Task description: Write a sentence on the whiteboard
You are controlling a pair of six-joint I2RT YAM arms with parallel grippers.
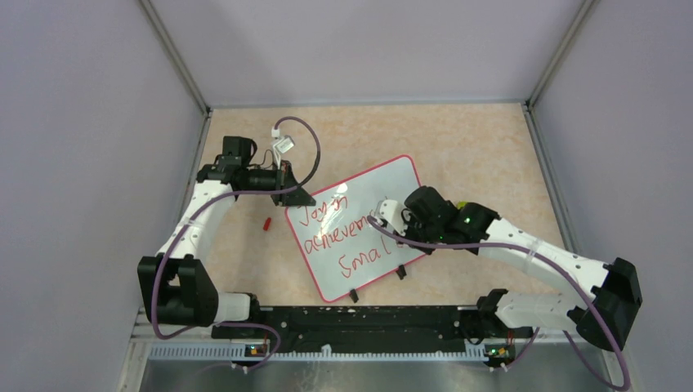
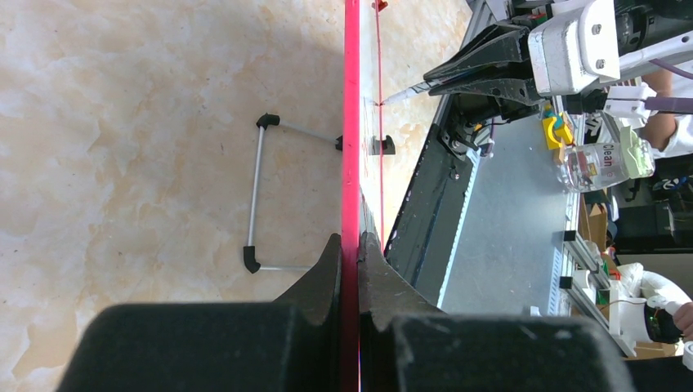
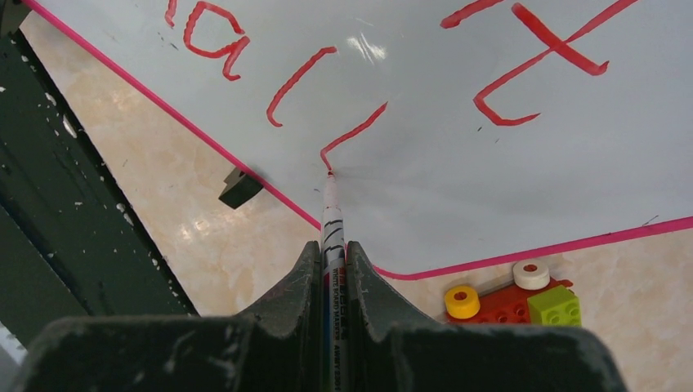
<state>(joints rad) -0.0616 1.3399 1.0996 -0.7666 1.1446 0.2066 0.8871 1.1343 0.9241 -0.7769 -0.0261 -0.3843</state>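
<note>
Right wrist view: our right claw grips the marker, its tip on the whiteboard at "Small". The left claw pinches the whiteboard's edge. We judge the sentence unfinished.

The left gripper meets the far-left edge of the whiteboard; the right gripper hangs over the sentence.

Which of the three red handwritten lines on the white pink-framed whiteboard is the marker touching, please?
The bottom line, "Small": the white red-tipped marker in the right gripper touches its last stroke; "Joy in" and "achievement" sit above.
</note>
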